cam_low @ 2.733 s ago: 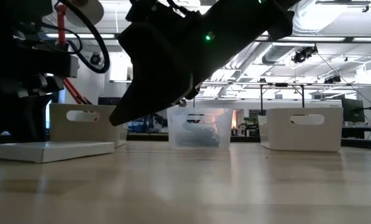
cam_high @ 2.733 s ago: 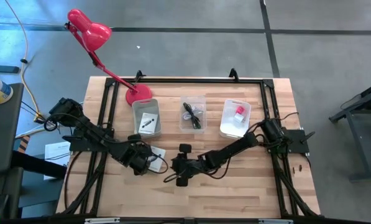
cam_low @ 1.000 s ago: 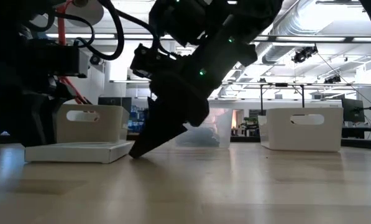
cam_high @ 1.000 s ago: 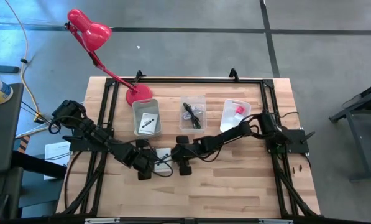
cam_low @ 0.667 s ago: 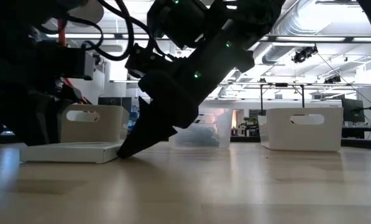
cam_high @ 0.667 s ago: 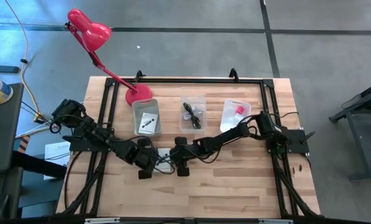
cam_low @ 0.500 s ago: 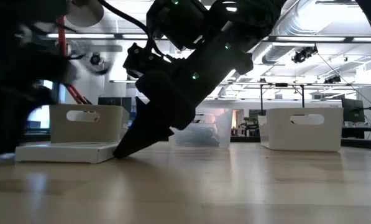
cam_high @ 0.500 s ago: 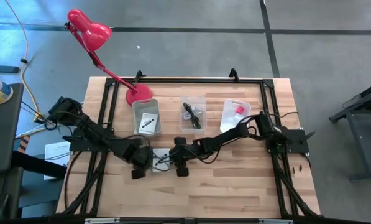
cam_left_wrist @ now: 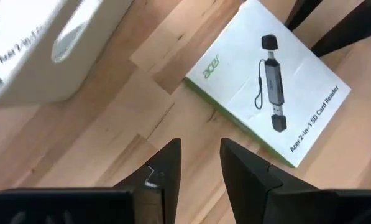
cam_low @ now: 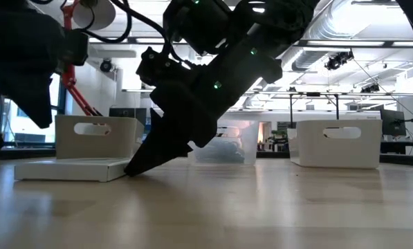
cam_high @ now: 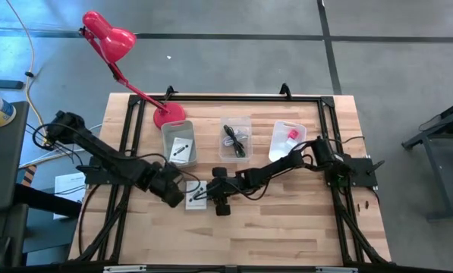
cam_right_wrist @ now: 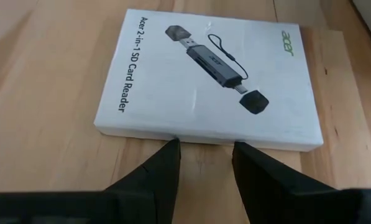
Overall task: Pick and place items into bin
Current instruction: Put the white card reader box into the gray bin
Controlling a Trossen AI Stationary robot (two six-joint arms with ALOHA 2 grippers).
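A flat white box (cam_right_wrist: 210,74) printed with a card reader lies on the table; it also shows as the box (cam_high: 195,195) in the high view. My right gripper (cam_right_wrist: 204,149) reaches down to the side of it nearer the table's right edge, fingers apart. My left gripper (cam_left_wrist: 201,149) hangs above the table left of the box, open with nothing between its fingers. Three bins stand beyond. The grey-white bin (cam_high: 179,144) holds another white card, the clear bin (cam_high: 236,138) a black cable, the white bin (cam_high: 288,142) a pink cube. My right gripper sets both open fingertips (cam_right_wrist: 170,148) against the middle of the box's long side edge (cam_right_wrist: 204,138). It comes slanting down from the table's right side. The fingers stand across that edge, and nothing lies between them. The box stays flat on the table.
A red desk lamp (cam_high: 108,38) stands with its base (cam_high: 169,115) at the far left, next to the grey-white bin. A black frame (cam_high: 226,98) runs around the table. Bare wood lies near the front edge.
My left gripper has risen off the table and rolled at the wrist. The box has turned a little, staying flat, with my right gripper's fingertips behind it.
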